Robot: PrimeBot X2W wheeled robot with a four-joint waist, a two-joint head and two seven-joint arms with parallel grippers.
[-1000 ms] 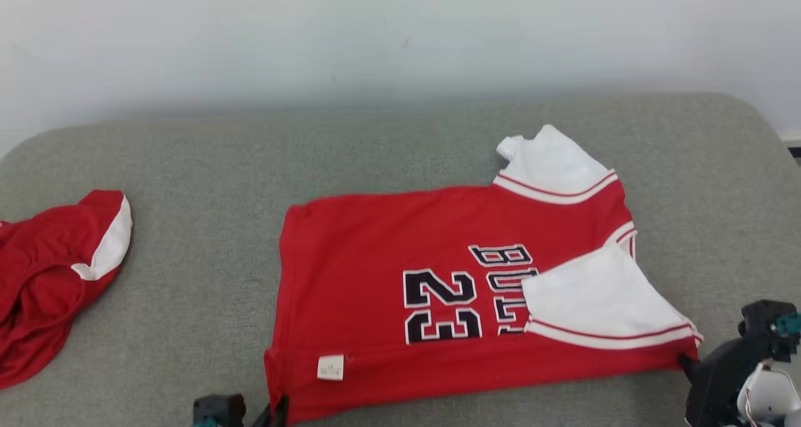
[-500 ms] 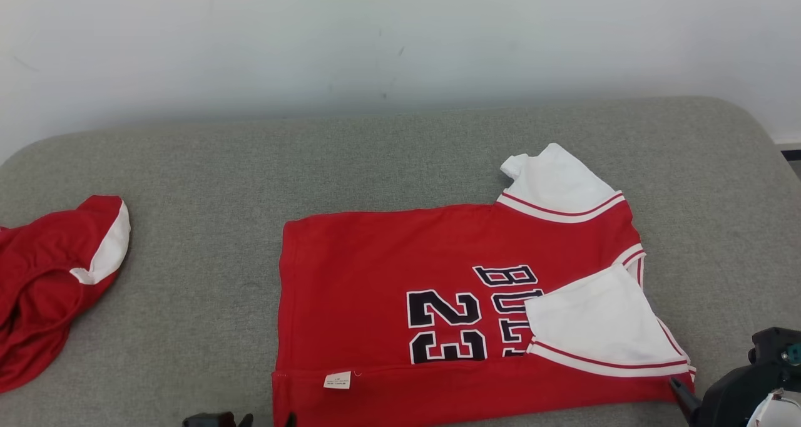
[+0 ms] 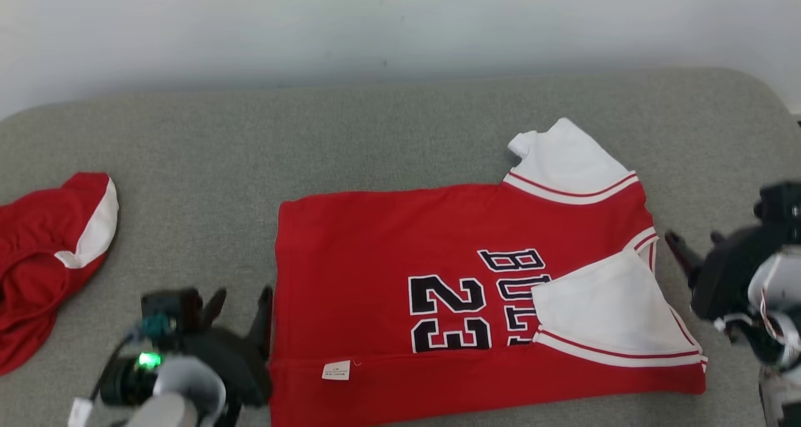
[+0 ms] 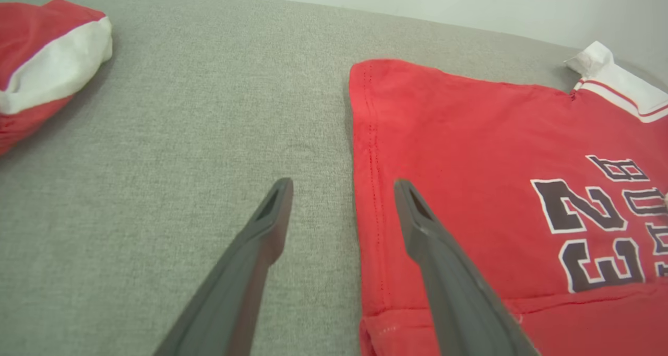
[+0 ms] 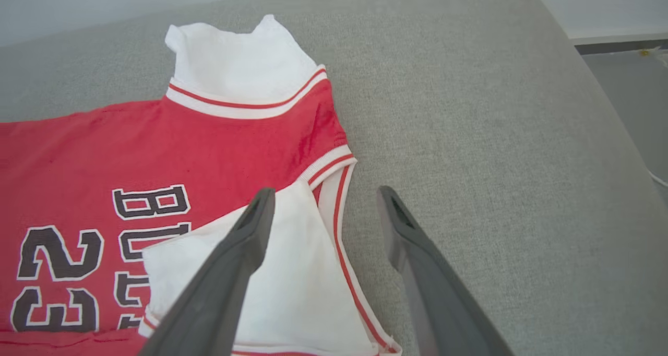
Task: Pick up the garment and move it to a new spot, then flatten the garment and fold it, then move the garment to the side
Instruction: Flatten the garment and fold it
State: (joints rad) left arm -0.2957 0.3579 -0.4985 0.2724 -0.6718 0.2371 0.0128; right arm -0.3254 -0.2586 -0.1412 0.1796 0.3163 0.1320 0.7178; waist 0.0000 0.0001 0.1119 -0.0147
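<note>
The garment (image 3: 400,258) is a red jersey with white sleeves and a black "23", lying flat on the grey cushion (image 3: 375,133). Its near edge is folded up over the body, and one white sleeve (image 3: 601,308) is folded in across the lettering. My left gripper (image 3: 241,305) stands open at the jersey's left hem, holding nothing. In the left wrist view, the left gripper (image 4: 342,189) straddles that hem (image 4: 365,163). Just off the collar end at the right, my right gripper (image 3: 694,245) is open and empty. In the right wrist view, the right gripper (image 5: 323,199) hovers above the striped collar edge (image 5: 329,168).
A second red and white garment (image 3: 44,252) lies bunched at the cushion's left edge. A pale wall (image 3: 375,20) runs behind the cushion. Beyond the cushion's rounded right end, the floor (image 5: 631,84) shows in the right wrist view.
Both grippers have let go of the jersey's folded near edge and opened. The left one has risen into view beside the left hem; the right one has drawn back toward the collar end.
</note>
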